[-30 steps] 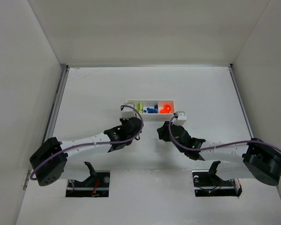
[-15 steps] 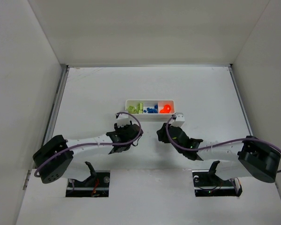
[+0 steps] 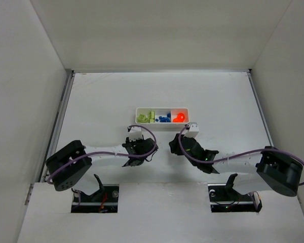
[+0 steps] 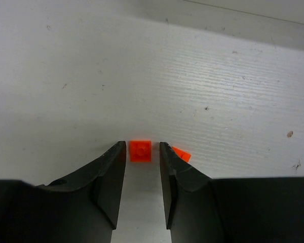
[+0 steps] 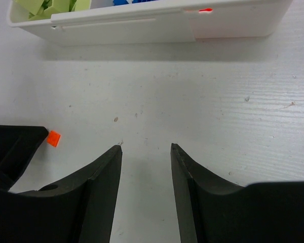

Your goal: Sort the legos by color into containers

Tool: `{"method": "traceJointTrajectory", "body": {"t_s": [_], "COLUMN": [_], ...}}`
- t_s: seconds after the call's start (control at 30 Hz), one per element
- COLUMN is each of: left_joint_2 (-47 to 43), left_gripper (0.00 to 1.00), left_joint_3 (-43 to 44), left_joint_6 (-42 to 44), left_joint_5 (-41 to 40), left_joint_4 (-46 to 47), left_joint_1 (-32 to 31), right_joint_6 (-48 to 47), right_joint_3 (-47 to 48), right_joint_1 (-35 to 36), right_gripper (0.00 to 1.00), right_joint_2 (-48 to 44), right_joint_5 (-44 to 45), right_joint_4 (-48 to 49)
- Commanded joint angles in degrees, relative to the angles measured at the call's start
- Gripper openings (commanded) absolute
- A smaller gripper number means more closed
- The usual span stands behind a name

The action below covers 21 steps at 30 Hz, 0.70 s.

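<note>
Since a second ago the left gripper (image 4: 142,152) has been drawn back from the green end of the tray (image 3: 138,112) and set low over the table (image 3: 218,96) on the tray's near side. The right gripper (image 5: 146,149) has been shifted only slightly.

The left jaws are held narrowly apart. An orange-red brick (image 4: 141,150) is seen lying flat on the table right at their tips, with a thin strip of table showing on either side of it, so nothing is gripped yet. A second orange-red brick (image 4: 181,153) lies just beside the outer face of one finger, partly hidden by it. The right jaws are set at a middling gap over bare table with nothing between them, and are pointed at the tray's near wall.

Inside the tray, lime green bricks (image 3: 147,117) are gathered at the left end, blue bricks (image 3: 164,119) in the middle, and orange-red ones (image 3: 180,117) at the right end.

The step in hand is judged to be the pick of the brick at the tips. Since it is reached only by the very ends of the fingers, the gripper would best be eased forward a little before it is closed. It should be kept centred so that both pads meet the brick together and it is not skidded away. Care is needed that the neighbouring brick is not dragged or pinned under the finger. The brick would then be lifted straight up and released low into the tray's right-end compartment.
</note>
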Motion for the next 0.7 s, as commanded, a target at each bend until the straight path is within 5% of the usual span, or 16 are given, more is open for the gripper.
{"method": "traceJointTrajectory", "body": {"t_s": [0.0,0.3,0.67], "left_joint_2": [0.8,2.65,-6.58], "left_gripper": [0.29,0.19,0.14], "left_joint_3": [0.63,0.72,4.57], "left_joint_6": [-3.11,-4.78,0.74], "left_joint_5": [-1.2,-1.46,-2.16], "left_joint_4": [-1.81,-3.74,-3.05], "left_joint_1": [-0.56,-1.44,-1.53], "right_joint_6": [0.56,0.48,0.91], "right_joint_3": [0.9,0.46,-0.85], "right_joint_1": [0.67,0.75,0.75], "right_gripper": [0.49,0.49,0.49], "right_joint_2": [-1.26,-2.4,-5.65], "right_joint_5": [0.83,1.18,2.58], "right_joint_4": [3.02,3.11,1.88]}}
